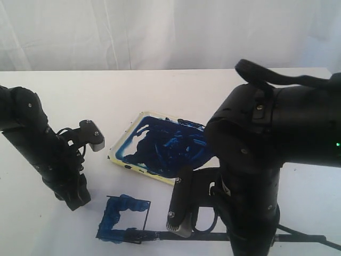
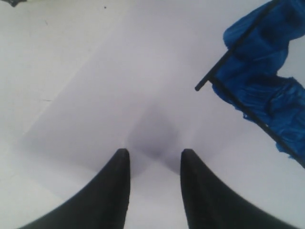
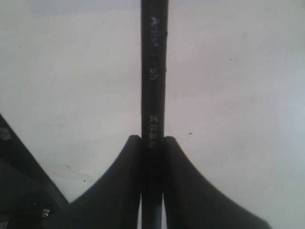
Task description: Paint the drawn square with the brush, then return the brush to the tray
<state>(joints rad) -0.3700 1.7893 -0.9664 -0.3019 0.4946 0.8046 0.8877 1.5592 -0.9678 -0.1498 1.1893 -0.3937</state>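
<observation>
Right now my right claw [image 3: 152, 140] is clamped on the shaft of the brush [image 1: 160, 234]. Its long axis lies nearly flat above the table, with the tip pointing left onto the lower edge of the drawn square [image 1: 128, 220] and the handle end trailing right. That square, smeared blue along three sides, lies near the tray [image 1: 124, 136], while my left claw [image 2: 155, 155] hovers beside it, fingers parted and holding nothing.

White table [image 1: 160, 90], plain surface. Carried: one tray [image 1: 118, 149], white with yellowish rim, inside smeared dark blue; near it but apart, the drawn square [image 1: 125, 220], black-lined, edges blue-smeared, middle white.
</observation>
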